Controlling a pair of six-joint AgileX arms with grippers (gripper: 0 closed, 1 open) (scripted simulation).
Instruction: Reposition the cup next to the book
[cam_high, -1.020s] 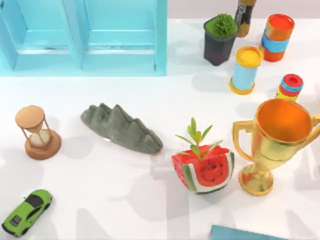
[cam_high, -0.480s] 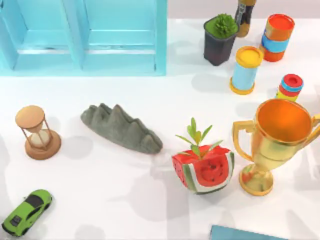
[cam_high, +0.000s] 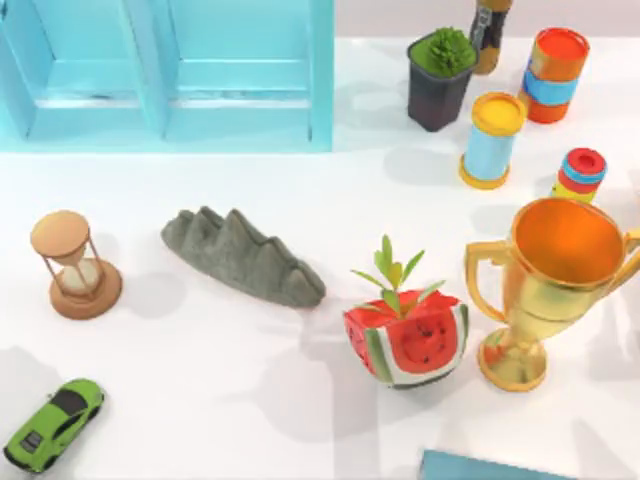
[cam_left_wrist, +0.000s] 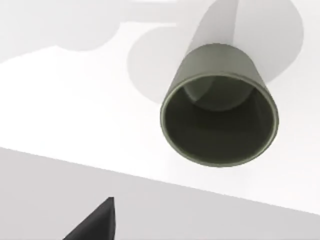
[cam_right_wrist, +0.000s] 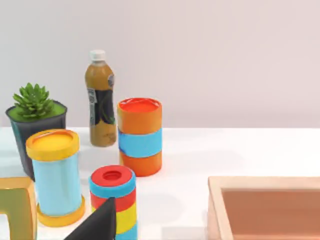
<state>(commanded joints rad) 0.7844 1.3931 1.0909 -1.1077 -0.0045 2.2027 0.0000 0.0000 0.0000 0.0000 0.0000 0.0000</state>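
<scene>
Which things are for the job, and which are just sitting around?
For the job: cup; book at the near table edge.

Just sitting around: hourglass, grey rock, toy car, watermelon planter, succulent pot, bottle, three striped canisters, blue shelf.

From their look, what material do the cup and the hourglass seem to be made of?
The cup looks like matte olive-green plastic: its sides carry no bright highlights or reflections. It may equally be ceramic; the look cannot settle that. The hourglass seems to have matte wooden end discs, brown and without shine, around a clear bulb, probably glass, holding pale sand.
</scene>
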